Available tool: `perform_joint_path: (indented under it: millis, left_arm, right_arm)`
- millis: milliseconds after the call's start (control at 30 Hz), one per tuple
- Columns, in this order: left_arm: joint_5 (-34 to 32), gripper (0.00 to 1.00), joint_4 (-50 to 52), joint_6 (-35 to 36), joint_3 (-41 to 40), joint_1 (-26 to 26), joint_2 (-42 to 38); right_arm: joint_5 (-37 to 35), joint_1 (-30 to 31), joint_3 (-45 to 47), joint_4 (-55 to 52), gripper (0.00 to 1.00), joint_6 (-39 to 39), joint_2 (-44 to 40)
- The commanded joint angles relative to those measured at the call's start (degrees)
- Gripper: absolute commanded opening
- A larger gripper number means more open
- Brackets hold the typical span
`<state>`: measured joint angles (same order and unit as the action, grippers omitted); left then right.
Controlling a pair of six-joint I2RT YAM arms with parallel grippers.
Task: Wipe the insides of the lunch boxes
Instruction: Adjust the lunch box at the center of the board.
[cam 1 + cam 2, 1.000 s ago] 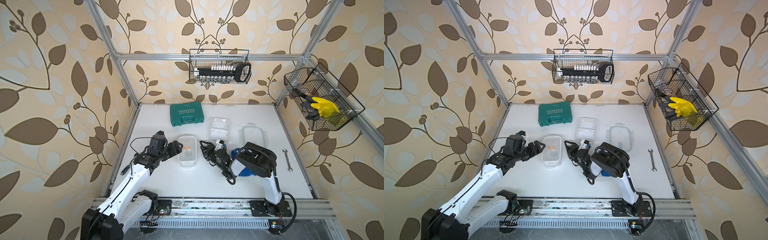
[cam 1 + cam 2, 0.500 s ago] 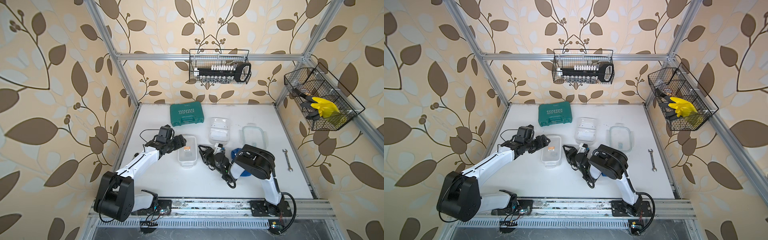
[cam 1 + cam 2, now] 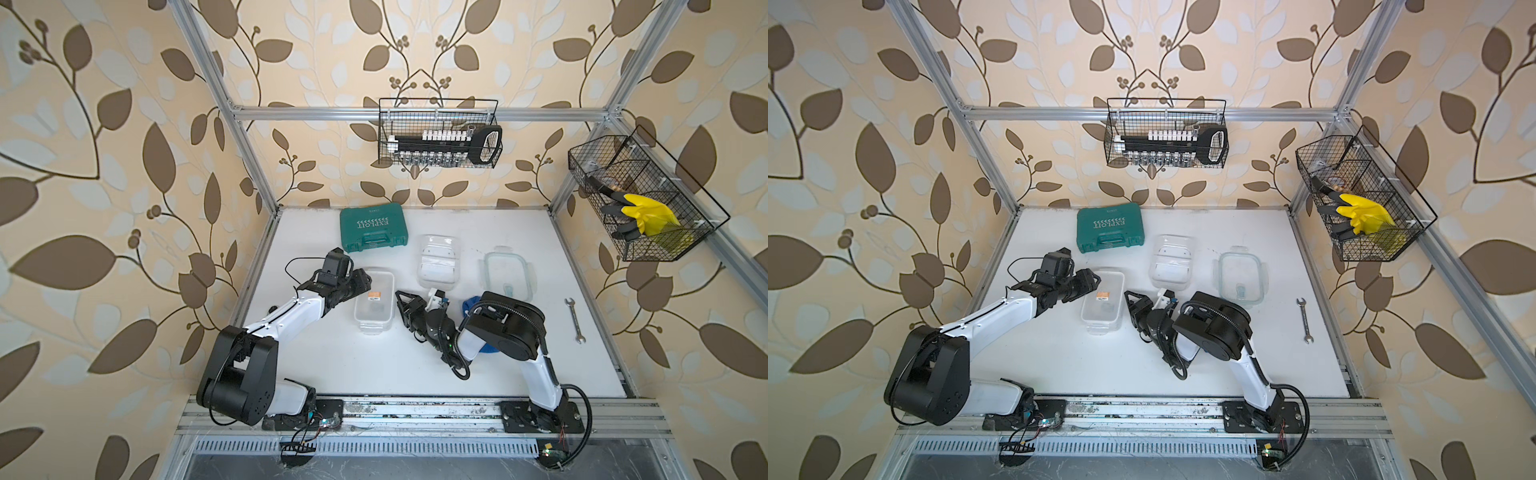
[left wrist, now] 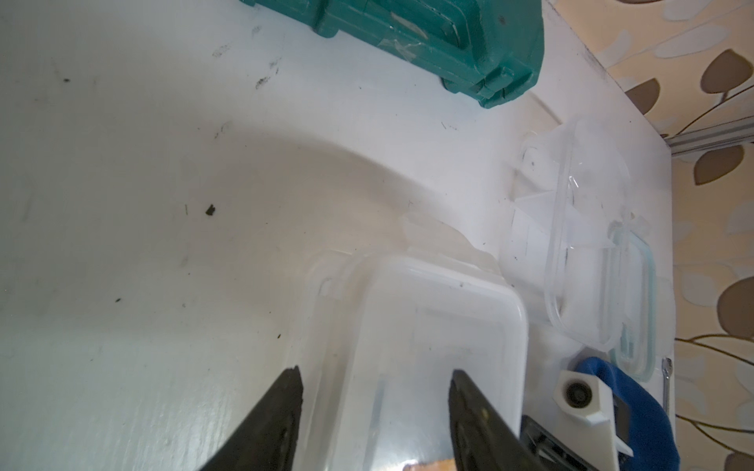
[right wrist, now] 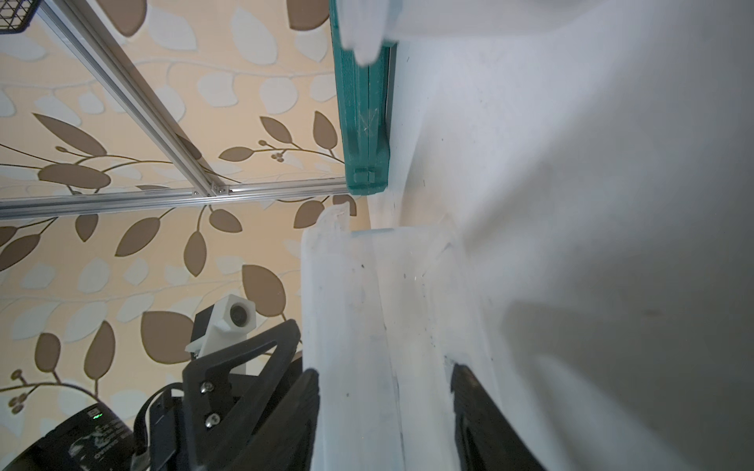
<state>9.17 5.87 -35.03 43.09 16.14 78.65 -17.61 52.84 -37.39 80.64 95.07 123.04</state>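
Clear plastic tub (image 3: 374,301): lid on, flat on the table, directly in front of the teal case (image 3: 372,228), between both arms.
Left gripper (image 4: 374,369): jaws apart, astride the tub's long edge on the side under the case's left end; nothing visibly pinched.
Right gripper (image 5: 383,369): jaws part-way, astride the opposite edge; grip or mere contact, cannot tell.
Second tub (image 3: 438,259): open, off the case's right front corner.
Blue cloth (image 4: 644,399): farther from the case, partly under the right arm.
Step, my reading: free the lid before wiping.
Method: one hand pins the base; the other catches only the lid flap and lifts slowly. Slick plastic may skid.
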Motion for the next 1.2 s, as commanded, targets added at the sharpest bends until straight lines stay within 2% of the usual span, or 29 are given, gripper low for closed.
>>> perform_joint_path:
  millis: [0,333,467,667,800,867,967,1167]
  left_arm:
    - [3.3,0.58,-0.2,-1.8,-0.9,4.0,-0.9]
    - [-0.5,0.60,5.1,-5.5,-5.2,7.9,-9.2]
    - [-5.5,0.67,10.4,-4.2,-4.5,7.8,-11.5]
    - [-12.8,0.74,18.8,-2.4,-0.3,4.7,-14.4]
    - [-16.5,0.74,21.9,-0.4,4.5,2.2,-16.9]
    - [-16.6,0.66,22.2,0.5,7.3,2.1,-17.5]
    - [-9.4,0.33,17.4,1.4,7.7,2.1,-17.4]
    - [1.8,0.00,8.1,-2.8,1.4,2.9,-12.3]
  right_arm:
    - [4.6,-0.1,-2.4,0.3,0.52,4.9,2.0]
    - [9.7,-3.0,-3.6,-1.6,0.50,4.4,1.7]
    - [8.7,-2.9,-2.2,-0.7,0.50,4.9,1.5]
    - [7.5,-2.6,0.3,0.4,0.50,5.1,0.6]
    - [7.3,-2.6,1.3,0.4,0.50,4.4,-0.4]
    - [7.3,-2.8,2.0,0.3,0.50,4.3,-0.9]
    - [7.0,-2.8,3.1,0.4,0.50,4.0,-1.5]
    - [5.5,-2.7,6.6,0.4,0.50,3.4,-3.6]
